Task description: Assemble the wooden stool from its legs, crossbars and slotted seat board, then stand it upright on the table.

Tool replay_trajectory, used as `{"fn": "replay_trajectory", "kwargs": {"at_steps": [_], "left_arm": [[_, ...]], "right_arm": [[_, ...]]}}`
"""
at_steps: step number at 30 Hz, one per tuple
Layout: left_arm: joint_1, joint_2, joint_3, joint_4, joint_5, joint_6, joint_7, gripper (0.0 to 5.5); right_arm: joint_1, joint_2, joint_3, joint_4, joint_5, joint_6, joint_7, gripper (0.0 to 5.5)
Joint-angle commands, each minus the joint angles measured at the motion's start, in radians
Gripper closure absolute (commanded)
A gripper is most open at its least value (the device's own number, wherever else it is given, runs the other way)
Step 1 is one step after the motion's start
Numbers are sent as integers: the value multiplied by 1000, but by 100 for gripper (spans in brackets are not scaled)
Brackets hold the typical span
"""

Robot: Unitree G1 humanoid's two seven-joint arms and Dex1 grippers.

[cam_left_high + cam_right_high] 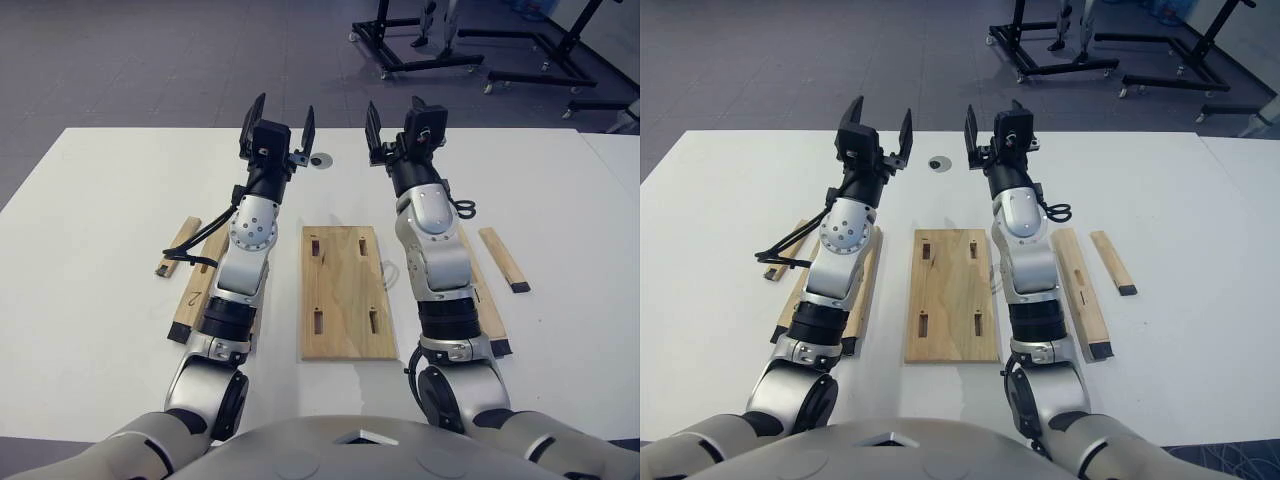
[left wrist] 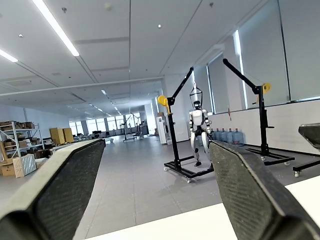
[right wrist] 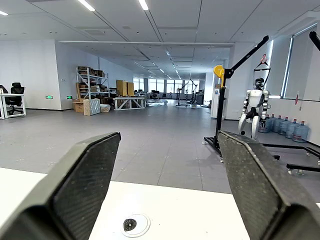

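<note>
Nothing is assembled yet, so treat this as the opening pick. The seat board (image 1: 347,290) lies flat in the middle of the surface (image 1: 100,250) with its four slots facing up, between your two arms. Your left gripper (image 1: 281,125) and right gripper (image 1: 397,122) are both held up past the board's far end. Each is spread wide and carries nothing, and the wrist views look out between the fingers (image 2: 70,185) at the room.

The parts sit to either side. Long legs (image 1: 190,305) lie partly under the left forearm, and a short crossbar (image 1: 178,245) lies just outside them. On the right, another long leg (image 1: 1080,290) runs alongside the forearm, and a second short crossbar (image 1: 503,258) lies beyond it, apart from it.

To do this step well:
- Pick the piece you can see whole. The right-hand crossbar looks like the easiest reach, since no arm covers it.
- Draw the arm back and tip the wrist down before you descend — the legs are closer to you than the grippers are now.
- Straddle the piece across its narrow width, near the middle, so it won't pivot when lifted.
- Close only once both pads flank the wood; flat pieces on a smooth surface are likely to skate if nudged from one side.
- Keep the other arm away from the board so the slots stay reachable.
</note>
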Motion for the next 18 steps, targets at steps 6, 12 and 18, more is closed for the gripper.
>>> {"fn": "replay_trajectory", "kwargs": {"at_steps": [6, 12, 18], "left_arm": [[-28, -6, 43, 58, -6, -8, 40, 173], [-25, 3, 82, 91, -7, 66, 59, 173], [-26, -10, 105, 75, -31, 80, 69, 173]], "right_arm": [[35, 8, -2, -23, -9, 5, -21, 193], [63, 12, -5, -49, -28, -3, -58, 193], [96, 9, 4, -79, -31, 0, -58, 193]]}}
